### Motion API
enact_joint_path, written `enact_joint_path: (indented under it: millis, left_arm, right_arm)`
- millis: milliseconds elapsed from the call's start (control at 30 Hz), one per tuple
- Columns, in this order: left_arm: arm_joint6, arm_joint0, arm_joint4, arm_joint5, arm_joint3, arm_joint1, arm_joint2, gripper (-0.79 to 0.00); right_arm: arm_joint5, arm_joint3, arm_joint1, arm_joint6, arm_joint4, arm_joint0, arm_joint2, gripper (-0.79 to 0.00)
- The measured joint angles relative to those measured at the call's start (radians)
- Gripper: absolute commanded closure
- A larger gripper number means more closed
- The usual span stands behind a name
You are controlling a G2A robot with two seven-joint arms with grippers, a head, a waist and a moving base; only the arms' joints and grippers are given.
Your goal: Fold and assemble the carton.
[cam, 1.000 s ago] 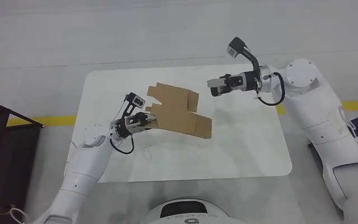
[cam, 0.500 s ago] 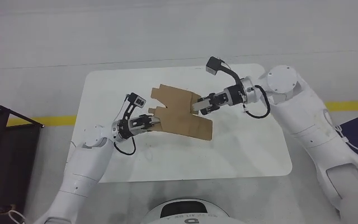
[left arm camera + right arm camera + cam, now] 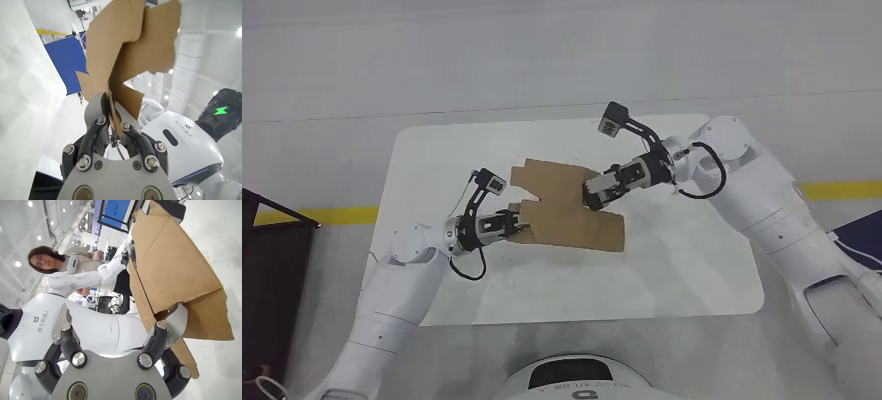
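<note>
The white table [image 3: 442, 170] takes up the middle of the top view, and the brown carton [image 3: 562, 205] is found at its centre. The carton is largely flattened, with its long axis running from the upper left toward the lower right of that frame. Its left end is gripped by the left hand [image 3: 110, 106], which is closed tight on a single edge of cardboard. In the left wrist view the panels beyond that edge are seen parted a little. The right hand [image 3: 594, 190] is placed at the carton's upper right edge, so the bulk of the cardboard lies down and to the left of it. That hand is spread wide and nothing is held in it. One finger [image 3: 177, 313] is set against the cardboard at the notch beside a flap, while the other is kept well apart from it. The right hand is judged nearer the free flaps, and the next fold would probably turn on that contact.
</note>
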Motion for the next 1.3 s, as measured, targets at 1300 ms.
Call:
enact_joint_path:
  millis: [1300]
  left_arm:
    - [-0.073, -0.122, -0.003, -0.043, 0.08, 0.01, 0.004, 0.0]
  right_arm:
    - [-0.074, 0.262, -0.165, 0.081, 0.243, 0.098, -0.049, -0.613]
